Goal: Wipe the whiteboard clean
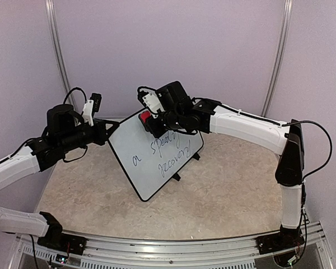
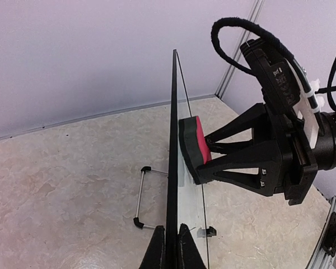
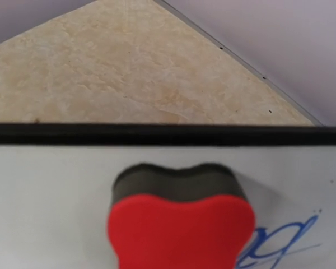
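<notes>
Above tabletop (image 1: 229, 190), left jaws clamp whiteboard (image 1: 150, 175), right jaws hold eraser (image 1: 145, 117) against it.

Soft even light; right wrist view: eraser (image 3: 182, 232) out of focus, faint shadow on whiteboard (image 3: 45, 196).

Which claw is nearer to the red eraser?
Right. The right claw grips the red eraser, holding it against the whiteboard near its rim. The left claw clamps the whiteboard's edge, apart from the eraser.
</notes>
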Controlling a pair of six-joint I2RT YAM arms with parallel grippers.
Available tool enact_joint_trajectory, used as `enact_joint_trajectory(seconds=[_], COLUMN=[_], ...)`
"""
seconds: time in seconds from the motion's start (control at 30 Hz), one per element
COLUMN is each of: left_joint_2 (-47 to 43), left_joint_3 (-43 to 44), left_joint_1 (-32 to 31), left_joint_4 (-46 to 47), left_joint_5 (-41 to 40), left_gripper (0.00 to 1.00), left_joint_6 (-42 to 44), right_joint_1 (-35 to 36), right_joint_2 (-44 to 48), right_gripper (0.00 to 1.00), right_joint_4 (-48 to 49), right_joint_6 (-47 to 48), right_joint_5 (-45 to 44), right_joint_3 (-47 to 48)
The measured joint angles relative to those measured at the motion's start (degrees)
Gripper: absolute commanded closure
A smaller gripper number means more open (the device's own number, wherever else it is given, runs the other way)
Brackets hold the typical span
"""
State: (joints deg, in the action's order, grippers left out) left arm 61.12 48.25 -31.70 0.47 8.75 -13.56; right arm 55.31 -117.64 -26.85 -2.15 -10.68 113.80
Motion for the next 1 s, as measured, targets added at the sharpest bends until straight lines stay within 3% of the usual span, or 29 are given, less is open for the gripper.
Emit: enact_joint_trajectory(seconds=[0.4,0.57,0.83,1.0], left_joint_2=[-1.3,-1.4,-1.4,-1.4], left_joint_3=[-1.9,-2.0,-2.0,-2.1], left_joint_1=[0.1,0.1,0.1,0.1], left_joint_4=[-0.9,-0.5,-0.1,-0.1], left_joint_5=[-0.5,0.0,0.3,0.3], left_gripper=[1.0,1.0,1.0,1.0], left_joint_6=[0.4,0.4,0.4,0.4], right_joint_1=[0.0,-0.2,-1.4,-1.9], right_joint_2=[2.8,2.8,-0.5,-0.7], right_gripper=[0.73,0.73,0.72,0.73], right_joint_4=[3.6,2.3,-2.3,-2.0], right_joint_6=[0.2,0.2,0.4,0.4], right_joint_5=[-0.3,0.2,1.0,1.7], right_joint_3=[-13.2,-12.2,-1.4,-0.9])
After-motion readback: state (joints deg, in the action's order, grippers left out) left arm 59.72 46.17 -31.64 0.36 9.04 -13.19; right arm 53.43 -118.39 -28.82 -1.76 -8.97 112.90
